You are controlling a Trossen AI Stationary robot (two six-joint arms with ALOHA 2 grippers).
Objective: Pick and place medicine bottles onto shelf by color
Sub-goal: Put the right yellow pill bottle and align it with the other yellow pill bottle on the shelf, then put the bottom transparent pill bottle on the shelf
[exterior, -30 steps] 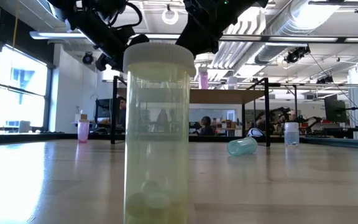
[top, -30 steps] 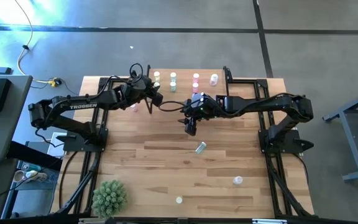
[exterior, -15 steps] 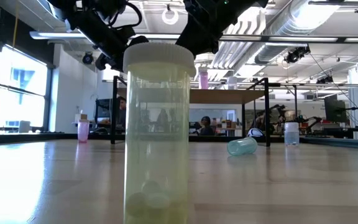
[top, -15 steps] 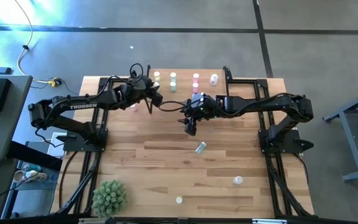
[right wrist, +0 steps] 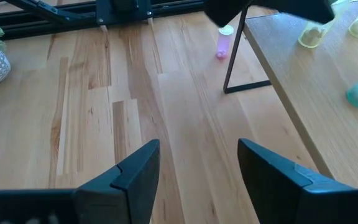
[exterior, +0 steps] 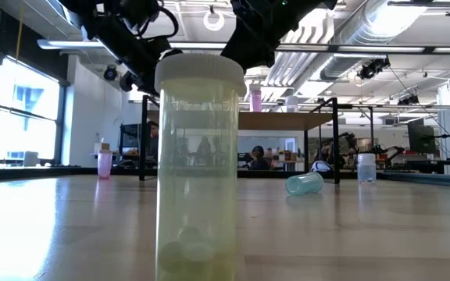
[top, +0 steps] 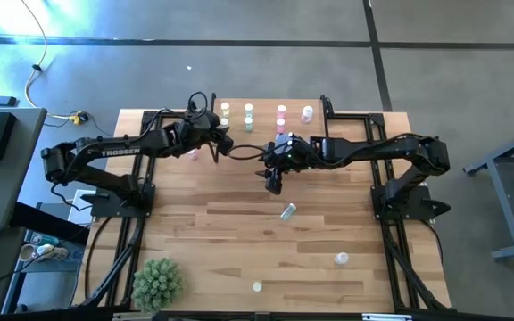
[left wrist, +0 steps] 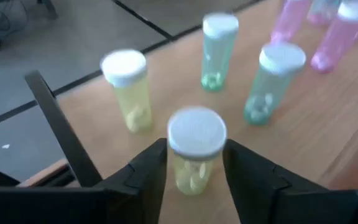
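Note:
My left gripper (top: pixel 225 143) is over the shelf (top: pixel 264 120) at the table's far side, opening around a yellow bottle with a white cap (left wrist: pixel 196 149). On the shelf board (left wrist: pixel 316 124) stand another yellow bottle (left wrist: pixel 127 87), two green bottles (left wrist: pixel 218 50) and two pink ones (left wrist: pixel 339 34), each on its base. My right gripper (top: pixel 273 184) is open and empty above the bare table, nearer than the shelf. A green bottle (top: pixel 288 211) lies on its side on the table. My left gripper is letting go of the yellow bottle's body just under its cap (left wrist: pixel 194 167), its two fingers apart, one on each side. The bottle stands upright over the shelf board; whether its base rests on the board, I cannot tell.
On the table stand a white bottle (top: pixel 341 259), a yellow bottle (top: pixel 257 287) near the front edge and a pink bottle (right wrist: pixel 224 42) by a black shelf leg (right wrist: pixel 235 56). A spiky green plant (top: pixel 157 282) stands at the near left.

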